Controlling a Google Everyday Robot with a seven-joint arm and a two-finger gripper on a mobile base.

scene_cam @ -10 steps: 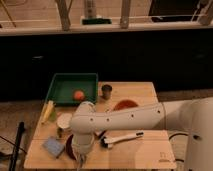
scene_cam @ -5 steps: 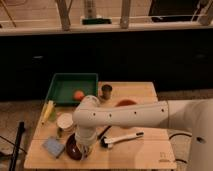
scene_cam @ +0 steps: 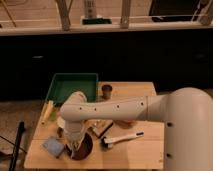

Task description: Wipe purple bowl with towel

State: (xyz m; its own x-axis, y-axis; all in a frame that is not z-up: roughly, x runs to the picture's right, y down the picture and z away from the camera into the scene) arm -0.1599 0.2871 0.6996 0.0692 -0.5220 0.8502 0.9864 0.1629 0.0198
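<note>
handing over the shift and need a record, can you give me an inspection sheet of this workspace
surface: wooden table, light top
job's things: purple bowl near the front left edge, under the claw; towel not made out
clutter: green tray, brown cup, white brush, blue pad, yellow item, white bowl partly behind the arm
grippers: claw down at the purple bowl; arm reaches across the table from the right
cables: thin black ones on the floor at the left
surroundings: dark cabinets behind the table, black pole at the left
</note>
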